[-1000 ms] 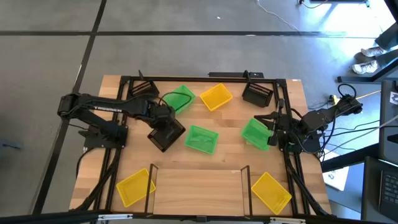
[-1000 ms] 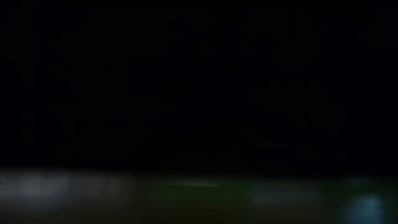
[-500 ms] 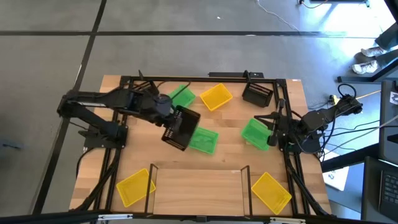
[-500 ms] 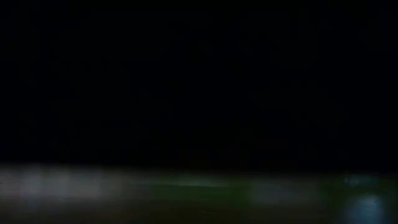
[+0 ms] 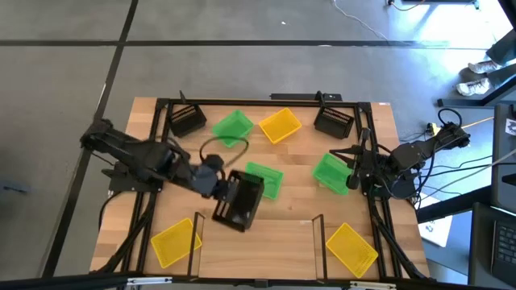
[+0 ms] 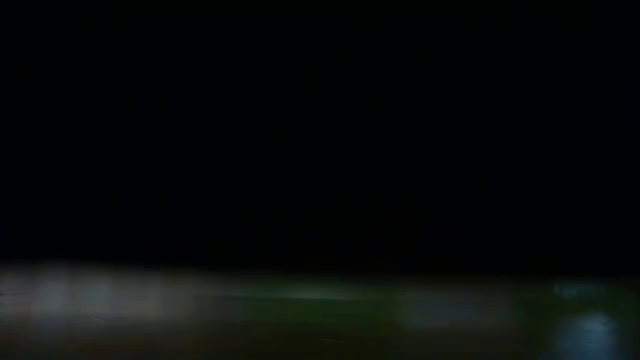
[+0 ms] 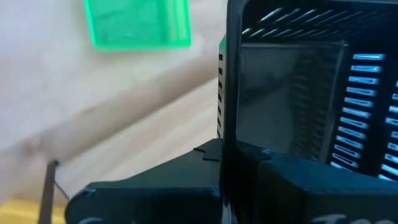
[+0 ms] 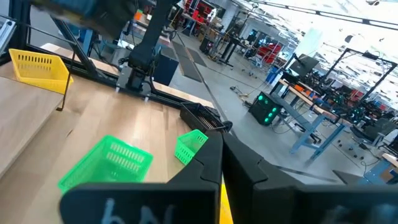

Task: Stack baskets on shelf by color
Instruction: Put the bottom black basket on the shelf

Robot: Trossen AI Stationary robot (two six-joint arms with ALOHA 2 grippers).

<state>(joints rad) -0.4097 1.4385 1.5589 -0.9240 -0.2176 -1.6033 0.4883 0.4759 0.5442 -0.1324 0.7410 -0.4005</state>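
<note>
Black basket (image 5: 239, 208), clamped by its rim in the left gripper (image 5: 225, 194), hangs tilted just beside the shelf (image 5: 256, 242) (a green basket (image 5: 264, 180) lies close by). Farther right, the right gripper (image 5: 352, 171) touches another green basket (image 5: 330, 171); its fingers are closed.

My wooden surface (image 5: 266, 234) stands on a grey floor (image 5: 242, 72) crossed by dark seam lines, one running just beyond the surface's far edge. Off its far right corner, bright light glares on the floor (image 5: 435, 32), and a person's shoes (image 5: 474, 80) show there near the frame edge. A white cable (image 5: 355, 20) trails across the floor beyond the surface. Looking out past the surface, I see a long hall with workbenches (image 8: 311, 118), a blue frame (image 8: 301, 134), green indicator lights (image 8: 264, 102) and ceiling strip lights (image 8: 323, 18). The low view is almost wholly dark.
</note>
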